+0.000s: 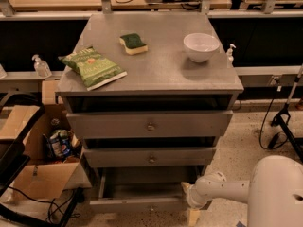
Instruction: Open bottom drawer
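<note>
The grey cabinet point(151, 70) has three drawers. The bottom drawer point(137, 203) has a slim grey front with a small round knob and stands pulled out, its shallow box showing. The middle drawer point(150, 157) and the top drawer point(150, 125) each stand out a little. My white arm point(222, 190) reaches in from the lower right, low beside the bottom drawer's right end. My gripper point(193, 215) sits at the end of the arm, by the drawer's right front corner near the floor.
On the cabinet top lie a green chip bag point(92, 67), a green-and-yellow sponge point(133, 43) and a white bowl point(201, 46). An open cardboard box point(40, 171) with cans stands on the floor at left. A black stand and cable point(284, 122) are at right.
</note>
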You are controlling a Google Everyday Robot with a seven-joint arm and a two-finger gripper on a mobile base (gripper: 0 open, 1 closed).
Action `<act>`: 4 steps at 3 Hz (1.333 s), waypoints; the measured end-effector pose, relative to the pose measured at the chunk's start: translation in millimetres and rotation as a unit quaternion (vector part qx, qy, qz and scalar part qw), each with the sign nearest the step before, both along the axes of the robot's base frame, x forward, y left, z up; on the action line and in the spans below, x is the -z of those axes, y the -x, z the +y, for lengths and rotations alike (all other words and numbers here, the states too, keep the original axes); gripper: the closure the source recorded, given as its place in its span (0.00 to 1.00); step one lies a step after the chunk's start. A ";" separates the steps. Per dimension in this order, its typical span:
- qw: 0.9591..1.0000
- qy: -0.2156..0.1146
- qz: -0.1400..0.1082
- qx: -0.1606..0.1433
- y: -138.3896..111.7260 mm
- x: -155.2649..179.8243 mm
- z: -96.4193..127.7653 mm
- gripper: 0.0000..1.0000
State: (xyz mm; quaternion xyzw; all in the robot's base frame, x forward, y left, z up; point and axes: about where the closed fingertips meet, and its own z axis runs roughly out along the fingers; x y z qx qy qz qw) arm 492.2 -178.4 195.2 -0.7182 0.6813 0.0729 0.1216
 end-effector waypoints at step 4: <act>0.998 0.053 0.040 0.005 32.0 27.0 -9.5 0.89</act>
